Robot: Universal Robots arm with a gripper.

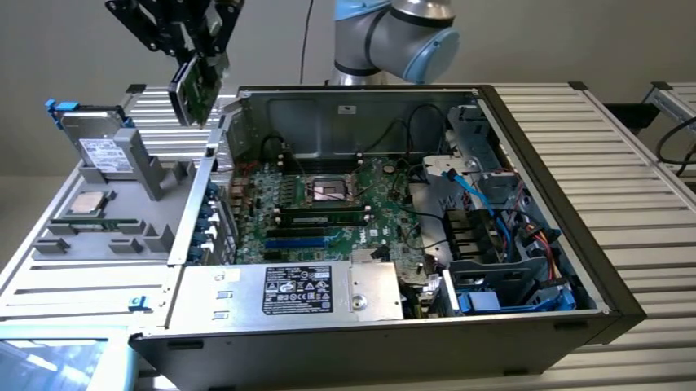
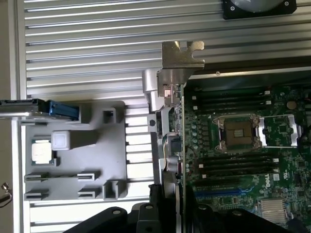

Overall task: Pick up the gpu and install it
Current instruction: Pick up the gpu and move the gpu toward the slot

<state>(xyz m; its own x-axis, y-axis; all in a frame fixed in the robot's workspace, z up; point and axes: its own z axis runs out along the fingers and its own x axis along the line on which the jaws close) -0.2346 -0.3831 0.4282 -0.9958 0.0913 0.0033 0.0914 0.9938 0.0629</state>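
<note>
Claw (image 1: 199,55) is clenched on one end of the gpu (image 1: 196,90), and I have the card hanging in the air just outside the computer case (image 1: 315,118), above the wall that faces the grey parts holder (image 1: 120,236). It hangs on edge with the silver bracket away from the claw. I judge that grip leaves the bracket and the long edge free for seating on the motherboard (image 1: 326,204) inside the case.

Beside the case, the holder keeps a hard drive (image 1: 98,147) and a processor chip (image 1: 87,204) in their own recesses, untouched.

Through the wrist view the card shows edge-on, so its faces are hidden. I cannot make out its connector edge, and the claw's upper part is cut off.
</note>
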